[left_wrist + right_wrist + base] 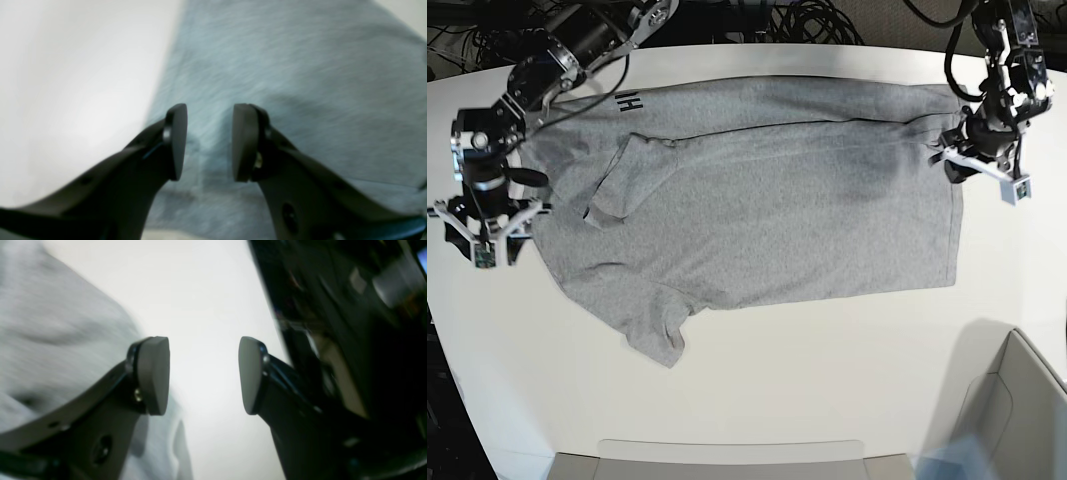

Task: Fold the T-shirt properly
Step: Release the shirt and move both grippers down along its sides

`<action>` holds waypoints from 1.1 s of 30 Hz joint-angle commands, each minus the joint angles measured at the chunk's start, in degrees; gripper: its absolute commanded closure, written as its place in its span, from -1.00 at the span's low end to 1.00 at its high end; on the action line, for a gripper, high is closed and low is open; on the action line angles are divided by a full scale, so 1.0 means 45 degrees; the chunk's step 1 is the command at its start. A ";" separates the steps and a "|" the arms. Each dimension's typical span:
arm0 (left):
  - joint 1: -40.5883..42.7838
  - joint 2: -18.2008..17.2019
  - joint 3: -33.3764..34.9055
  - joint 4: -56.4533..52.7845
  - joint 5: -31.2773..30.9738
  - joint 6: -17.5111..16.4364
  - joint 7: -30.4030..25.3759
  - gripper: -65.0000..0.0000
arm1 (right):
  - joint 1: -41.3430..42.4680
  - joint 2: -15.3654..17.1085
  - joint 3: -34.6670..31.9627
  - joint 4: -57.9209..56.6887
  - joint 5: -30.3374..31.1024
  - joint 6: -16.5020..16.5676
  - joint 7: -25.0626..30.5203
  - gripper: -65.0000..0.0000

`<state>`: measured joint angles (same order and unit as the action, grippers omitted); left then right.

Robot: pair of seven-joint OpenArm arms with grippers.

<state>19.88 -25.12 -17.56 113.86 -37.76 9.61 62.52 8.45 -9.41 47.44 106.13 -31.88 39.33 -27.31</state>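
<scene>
The T-shirt [767, 215] is spread on the worktop [827, 380], its length lying between both empty, parted pincers, left pincer [208, 143] directly over the hem, right pincer [203, 375] just beside the shoulder

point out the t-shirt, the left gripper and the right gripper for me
T-shirt [777, 220], base view, plain grey middle of the body.
Left gripper [208, 143], left wrist view, gap between its open fingers, above the fabric.
Right gripper [203, 375], right wrist view, gap between its open fingers, over white table.
</scene>
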 commanded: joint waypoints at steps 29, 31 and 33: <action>-0.3197 0.0299 0.3287 -0.0483 0.2344 0.0044 0.1237 0.28 | 0.3700 0.3214 -0.3207 -1.3728 0.1272 -0.3124 0.0218 -0.01; -0.3197 0.0299 0.3287 -0.0483 0.2344 0.0044 0.1237 0.28 | 0.3095 0.3234 -0.3187 -1.3493 0.1272 -0.3104 0.0198 -0.01; -0.3197 0.0299 0.3287 -0.0483 0.2344 0.0044 0.1237 0.28 | 0.2157 0.3136 -0.3207 -1.2536 0.1272 -0.3104 0.0198 -0.01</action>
<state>6.22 -23.14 -2.39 110.80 -27.27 9.63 68.55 19.64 4.58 33.04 50.92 -21.74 24.56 -19.03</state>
